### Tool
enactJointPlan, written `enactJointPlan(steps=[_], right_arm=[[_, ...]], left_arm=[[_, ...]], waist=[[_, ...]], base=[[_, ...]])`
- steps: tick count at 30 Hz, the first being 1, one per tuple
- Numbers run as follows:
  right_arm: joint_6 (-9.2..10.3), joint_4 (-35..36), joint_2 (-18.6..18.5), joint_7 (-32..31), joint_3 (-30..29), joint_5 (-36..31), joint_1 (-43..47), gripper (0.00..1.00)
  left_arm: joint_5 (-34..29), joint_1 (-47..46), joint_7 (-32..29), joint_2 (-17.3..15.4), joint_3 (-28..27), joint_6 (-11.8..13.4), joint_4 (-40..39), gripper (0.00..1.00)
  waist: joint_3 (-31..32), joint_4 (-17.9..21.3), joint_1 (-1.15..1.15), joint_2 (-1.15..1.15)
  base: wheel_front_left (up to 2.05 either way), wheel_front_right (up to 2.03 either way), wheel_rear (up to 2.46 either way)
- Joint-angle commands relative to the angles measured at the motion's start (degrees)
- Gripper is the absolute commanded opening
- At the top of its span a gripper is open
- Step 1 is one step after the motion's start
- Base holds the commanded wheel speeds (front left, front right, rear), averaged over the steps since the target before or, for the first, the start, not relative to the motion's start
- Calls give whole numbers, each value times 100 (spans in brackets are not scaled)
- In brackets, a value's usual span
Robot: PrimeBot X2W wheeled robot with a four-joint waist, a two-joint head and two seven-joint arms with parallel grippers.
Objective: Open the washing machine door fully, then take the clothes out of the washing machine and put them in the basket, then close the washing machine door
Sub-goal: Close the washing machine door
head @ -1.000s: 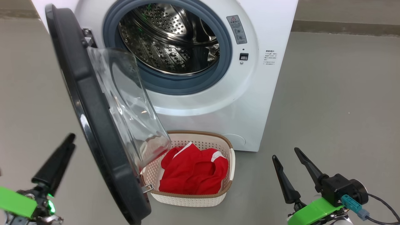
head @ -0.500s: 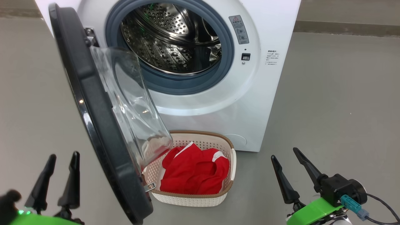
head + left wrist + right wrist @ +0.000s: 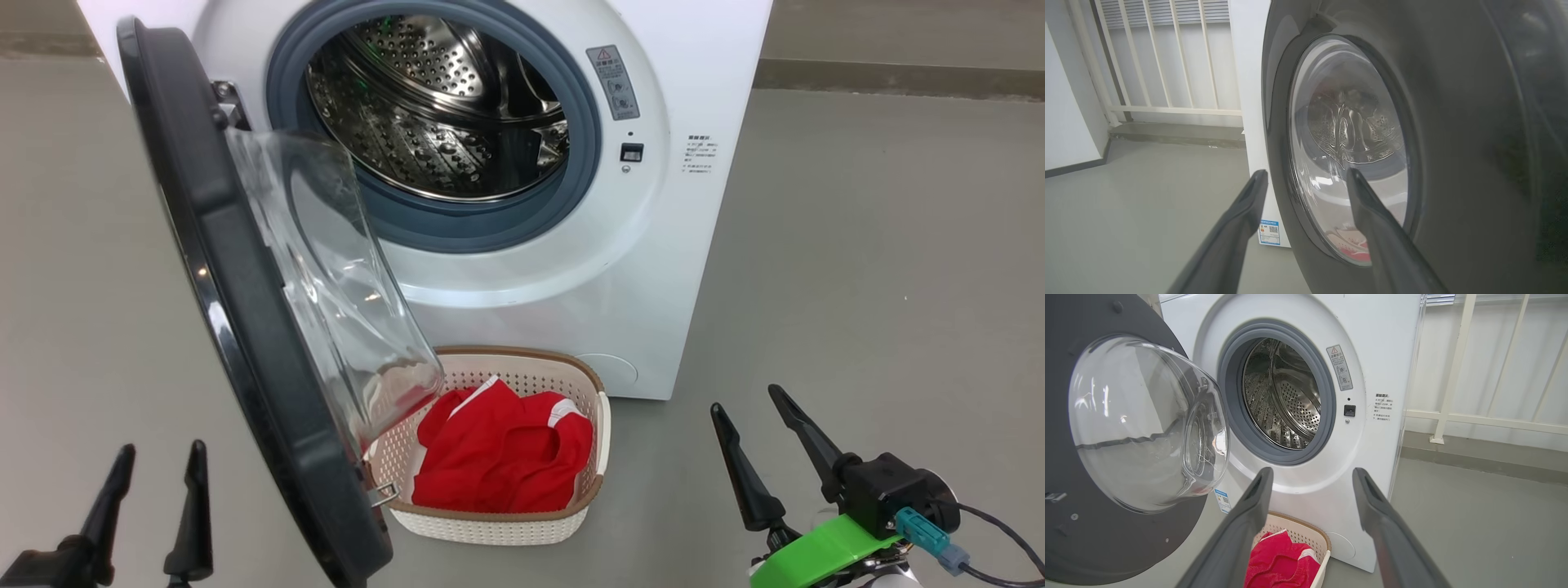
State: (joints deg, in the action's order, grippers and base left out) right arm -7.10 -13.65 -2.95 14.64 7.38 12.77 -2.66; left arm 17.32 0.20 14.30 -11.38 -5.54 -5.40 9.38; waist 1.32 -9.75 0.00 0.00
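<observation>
Standing at the lower left of the head view, the left pincer [image 3: 162, 446] is shown with its two dark fingers spread and nothing gripped between them. Just to its right, and apart from it, the washing machine door [image 3: 245, 327] is seen swung wide open. The black rim is turned nearly edge-on, and the clear glass bowl [image 3: 343, 310] bulges away from that pincer. In the left wrist view the outer face of the door is met close ahead of the fingertips. A small blue label [image 3: 1269, 232] at the machine's lower corner is glimpsed between the fingers, and a white railing [image 3: 1167, 61] is seen beyond, to the left.

Further right of the left pincer, the basket [image 3: 490, 527] is set on the grey floor [image 3: 857, 286] directly in front of the washing machine [image 3: 653, 245], its far left corner tucked under the door's glass. The clothes [image 3: 498, 457], red with white stripes, are heaped inside the basket. Above it, the perforated steel drum [image 3: 441, 106] is exposed within the grey rubber ring [image 3: 482, 237].

At the lower right, the right pincer [image 3: 745, 398] is likewise shown open and empty. It is placed well to the right of the basket, with nothing touched. In the right wrist view its fingers are directed toward the machine's front, and the basket is seen low between them.
</observation>
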Motion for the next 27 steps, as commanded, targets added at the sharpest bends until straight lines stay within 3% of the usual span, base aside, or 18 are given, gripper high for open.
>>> enactJointPlan(steps=[1,12,26,27], right_arm=[[-39,163,7,36,105,20,-202,100],[-39,181,7,36,88,42,-206,100],[-39,184,7,36,91,61,-196,100],[-39,184,7,36,91,61,-192,100]], left_arm=[[-107,-86,67,-62,-279,52,-143,100],[-521,-77,69,254,-574,-44,-88,100],[-727,-92,70,430,-704,-154,-31,100],[-707,-90,70,446,-700,-159,-8,91]], waist=[[5,7,0,0],[19,19,0,0],[25,31,0,0],[28,31,0,0]], base=[[0,0,0],[0,0,0],[0,0,0],[0,0,0]])
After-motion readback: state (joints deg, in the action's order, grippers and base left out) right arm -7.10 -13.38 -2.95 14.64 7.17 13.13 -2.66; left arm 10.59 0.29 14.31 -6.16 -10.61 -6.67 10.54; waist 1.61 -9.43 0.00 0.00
